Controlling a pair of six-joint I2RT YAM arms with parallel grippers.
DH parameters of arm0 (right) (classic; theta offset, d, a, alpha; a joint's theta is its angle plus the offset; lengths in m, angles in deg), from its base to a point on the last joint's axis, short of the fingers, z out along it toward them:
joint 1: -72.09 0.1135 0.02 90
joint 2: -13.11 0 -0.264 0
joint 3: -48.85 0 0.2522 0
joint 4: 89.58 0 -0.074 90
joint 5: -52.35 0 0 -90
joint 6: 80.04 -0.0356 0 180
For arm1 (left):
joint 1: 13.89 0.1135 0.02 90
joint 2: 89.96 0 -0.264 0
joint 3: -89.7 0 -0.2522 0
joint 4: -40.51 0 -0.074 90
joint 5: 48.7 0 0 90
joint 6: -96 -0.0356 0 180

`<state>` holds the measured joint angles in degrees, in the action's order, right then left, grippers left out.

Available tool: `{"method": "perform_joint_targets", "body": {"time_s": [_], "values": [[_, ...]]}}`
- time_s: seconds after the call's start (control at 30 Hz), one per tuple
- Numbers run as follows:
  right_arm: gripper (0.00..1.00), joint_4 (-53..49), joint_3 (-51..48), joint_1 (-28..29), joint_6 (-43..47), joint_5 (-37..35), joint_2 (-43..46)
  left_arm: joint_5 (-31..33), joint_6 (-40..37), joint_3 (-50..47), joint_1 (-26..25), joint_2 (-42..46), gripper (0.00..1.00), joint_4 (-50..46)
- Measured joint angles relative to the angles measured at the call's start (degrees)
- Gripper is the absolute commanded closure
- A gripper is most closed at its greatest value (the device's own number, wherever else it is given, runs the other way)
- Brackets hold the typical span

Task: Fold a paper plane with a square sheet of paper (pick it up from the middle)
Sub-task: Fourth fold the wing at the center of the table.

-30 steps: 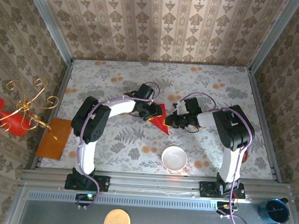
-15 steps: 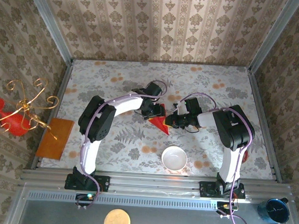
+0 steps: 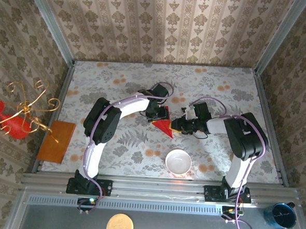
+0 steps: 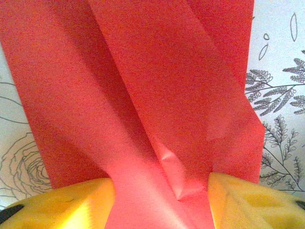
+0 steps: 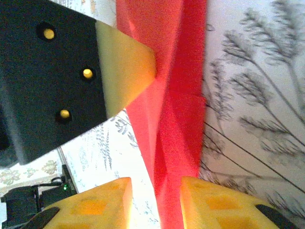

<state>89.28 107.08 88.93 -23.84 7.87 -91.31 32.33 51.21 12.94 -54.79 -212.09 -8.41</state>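
Red and already narrow, the paper plane (image 3: pixel 164 124) lies mid-table between both arms. On the left, the left gripper (image 4: pixel 161 200) straddles its wide end, yellow pads standing apart with the centre ridge rising between them, so nothing is pinched. On the right, the right gripper (image 5: pixel 156 202) also stands parted around the fold. Unclamped on both sides, the creases could spring open.

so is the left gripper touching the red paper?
Cannot tell. Left wrist view: the red paper runs between the left gripper fingers, but contact isn't plain.
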Motion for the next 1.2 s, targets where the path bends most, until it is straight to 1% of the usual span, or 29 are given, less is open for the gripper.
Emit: {"method": "perform_joint_targets", "body": {"time_s": [0.17, 0.3, 0.6, 1.0, 1.2], "values": [[0.66, -1.79, -0.55, -0.31, 0.13, -3.19, 2.43, -0.02, 0.0, 0.37, 0.0, -0.22, 0.42, -0.42], [0.67, -3.08, -0.52, 0.15, 0.63, -4.85, 2.69, 0.0, 0.0, 1.11, 0.0, -0.68, 0.41, -1.14], [0.68, -6.14, 1.46, 2.93, 2.47, -6.12, 2.62, -0.02, 0.04, 1.84, 0.0, -1.14, 0.41, -1.97], [0.75, -9.84, 3.5, 4.07, 6.4, -6.14, 0.42, -0.02, 0.15, 2.1, 0.02, -1.27, 0.41, -2.29], [0.82, -10.64, 3.61, 4.04, 8.22, -6.29, -0.02, -0.17, 0.17, 2.08, 0.07, -1.27, 0.41, -2.29]]}}
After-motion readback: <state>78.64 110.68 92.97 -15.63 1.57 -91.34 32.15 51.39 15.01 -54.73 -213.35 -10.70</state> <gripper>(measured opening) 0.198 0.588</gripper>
